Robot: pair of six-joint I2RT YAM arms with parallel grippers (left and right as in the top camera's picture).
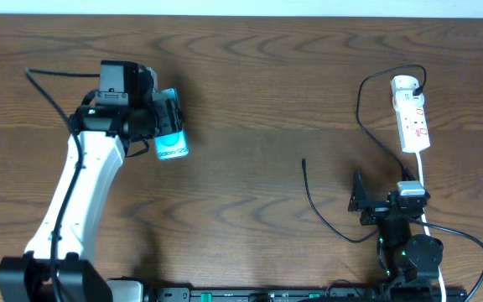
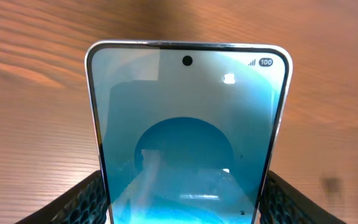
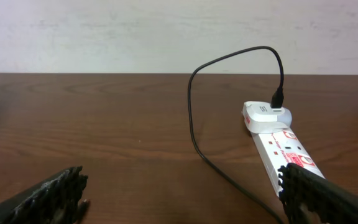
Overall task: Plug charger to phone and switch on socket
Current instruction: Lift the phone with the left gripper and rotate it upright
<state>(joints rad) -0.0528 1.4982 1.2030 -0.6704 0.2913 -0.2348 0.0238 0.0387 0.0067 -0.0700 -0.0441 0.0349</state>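
Dark brown worktop [image 1: 250, 50], matt, with wavy wood grain. In its left half, about midway between far and near edges, the phone [image 2: 185, 137]: flat glass slab with rounded corners and a thin pale rim, blue and pale swirl on the screen, punch-hole lens at top centre, signal bars and "100" in a small pill at top right. Clamped at its lower sides by the left gripper [image 1: 164, 126], ribbed black fingers [image 2: 82, 199] tight against both edges; lifted clear of the wood. White left arm [image 1: 74, 193] stretched from the near-left corner toward the far edge.

By the far-right corner, the socket [image 1: 412, 116]: long white plastic strip with a rounded end and red markings, print too small to read. Plugged into its far end, the charger [image 3: 191, 118]: thin black cable arching up, then trailing across the wood to a free tip [image 1: 304, 164] right of centre, well apart from the phone.

Right gripper [image 3: 188, 202] raised by the near edge toward the right corner, arm folded over its base, jaws spread wide with nothing between them.
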